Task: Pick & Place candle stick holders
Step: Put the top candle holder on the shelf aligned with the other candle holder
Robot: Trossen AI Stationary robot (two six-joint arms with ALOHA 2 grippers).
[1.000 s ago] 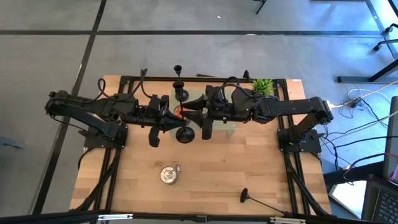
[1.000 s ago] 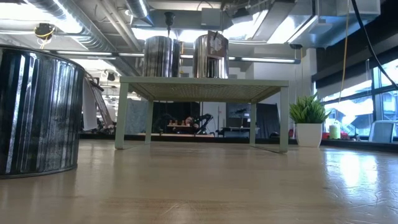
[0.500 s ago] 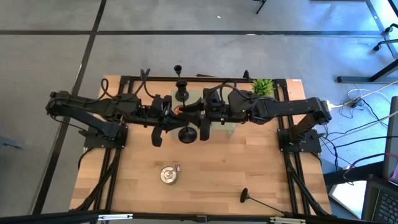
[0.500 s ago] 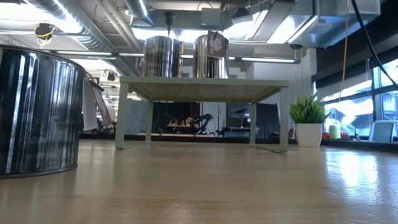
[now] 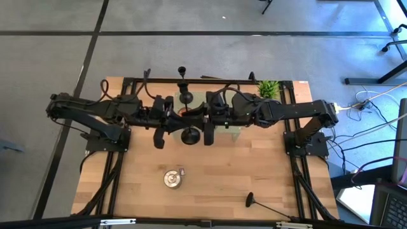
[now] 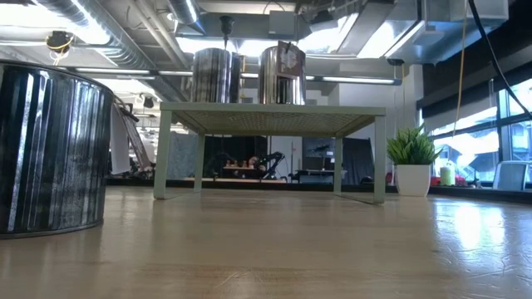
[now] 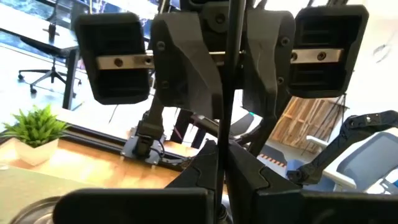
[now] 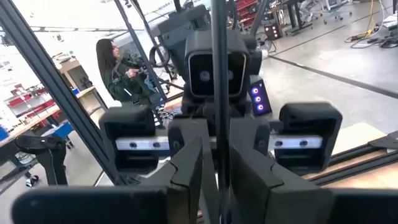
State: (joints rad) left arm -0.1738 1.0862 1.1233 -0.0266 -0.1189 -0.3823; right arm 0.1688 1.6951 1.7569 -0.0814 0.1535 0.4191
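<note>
A spare candle stick holder point(image 5: 259, 205) lies on the tabletop point(image 5: 254, 172) at 5 o'clock, a silver can point(image 5: 172, 179) near 7 o'clock. At center both arms meet on the held holder point(image 5: 189, 135): left gripper point(image 5: 173, 118) fingers point(image 7: 205, 168) clamped tight on its stem, right gripper point(image 5: 198, 118) fingers point(image 8: 186, 163) nearly closed around the same stem. A third holder point(image 5: 185, 97) stands on the green shelf point(image 5: 236, 132) toward 12 o'clock, potted plant point(image 5: 269, 88) at 1.

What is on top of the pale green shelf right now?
On the pale green shelf, the low view shows two shiny ribbed tin cans. From above, both arms cover most of its top, so anything else there is hidden.
</note>
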